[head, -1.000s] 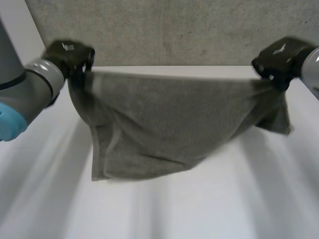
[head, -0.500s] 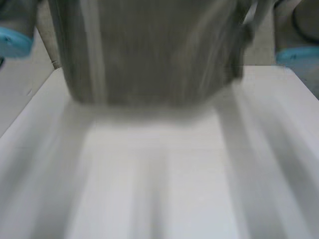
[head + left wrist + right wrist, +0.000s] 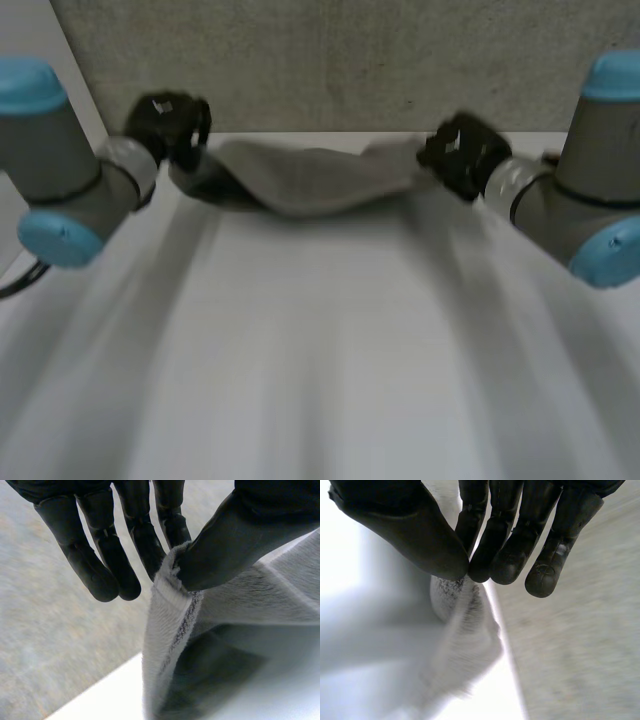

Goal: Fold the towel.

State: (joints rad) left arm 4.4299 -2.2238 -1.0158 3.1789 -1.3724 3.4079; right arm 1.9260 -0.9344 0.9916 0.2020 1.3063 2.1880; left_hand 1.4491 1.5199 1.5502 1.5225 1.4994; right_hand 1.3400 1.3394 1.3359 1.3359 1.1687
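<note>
the towel [image 3: 305, 180] is a grey, bunched band strung between the two hands along the far edge of the white table [image 3: 320, 350], just in front of the grey wall [image 3: 330, 60]. its middle sags lowest, down at the tabletop; whether it rests there i cannot tell. a second ago it hung as a broad open sheet in the air, its lower edge drooping well down over the table, and half a second ago it was swung up as a blur. now it is low and gathered into a narrow strip, with none of that hanging drop left.

the left hand [image 3: 168, 122] holds the towel's left end. in the left wrist view the thumb [image 3: 225, 550] presses the hemmed edge against the side of one finger, so the cloth is pinched, while the other fingers [image 3: 95, 565] hang straight and free beside it. the towel falls from that pinch toward the table.

the right hand [image 3: 458, 152] holds the right end. in the right wrist view its thumb [image 3: 420, 535] and fingertips [image 3: 482, 565] close on a small tuft at the towel's corner, and the cloth trails away below them.

compared with a second ago, the right hand has come inward and both hands sit lower, so they stand nearer each other.
</note>
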